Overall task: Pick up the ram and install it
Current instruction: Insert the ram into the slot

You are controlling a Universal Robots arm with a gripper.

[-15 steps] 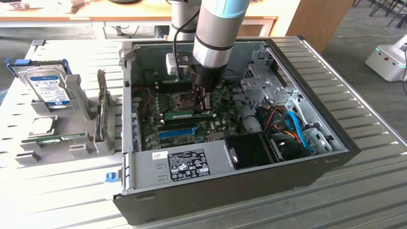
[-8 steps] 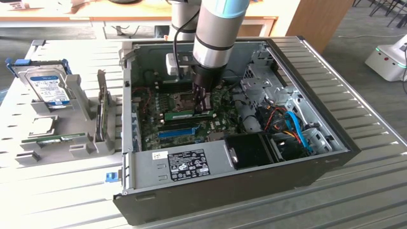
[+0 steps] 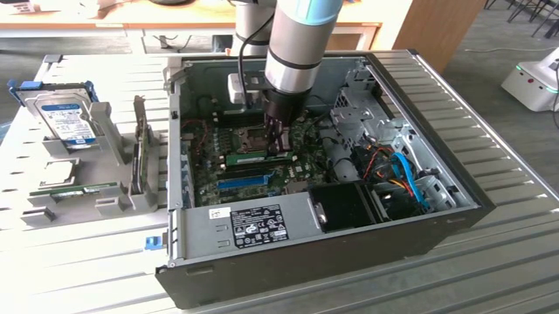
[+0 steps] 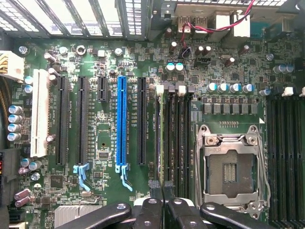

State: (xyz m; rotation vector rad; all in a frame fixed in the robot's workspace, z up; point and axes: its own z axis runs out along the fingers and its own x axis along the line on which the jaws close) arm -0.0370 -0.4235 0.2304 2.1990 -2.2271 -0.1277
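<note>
In the exterior view my gripper [image 3: 279, 148] reaches down into the open computer case [image 3: 454, 216], over the motherboard. Just under its fingertips the ram [image 3: 256, 157], a narrow green stick, stands on edge along the memory slots beside the processor socket [image 3: 249, 139]. The wrist view looks down on the two dark fingers [image 4: 155, 191], which are close together. The ram [image 4: 160, 143] runs edge-on from between them along the slot left of the empty processor socket [image 4: 231, 167]. The gripper [image 4: 161, 191] is shut on the ram. I cannot tell how deep it sits in the slot.
A long blue slot [image 4: 122, 124] and black slots lie beside the memory slots. Orange and blue cables [image 3: 404, 178] and a fan housing [image 3: 345, 206] fill the case's right side. Left of the case, a grey rack holds a hard drive [image 3: 68, 118], an upright card [image 3: 140, 154] and another green stick [image 3: 83, 191].
</note>
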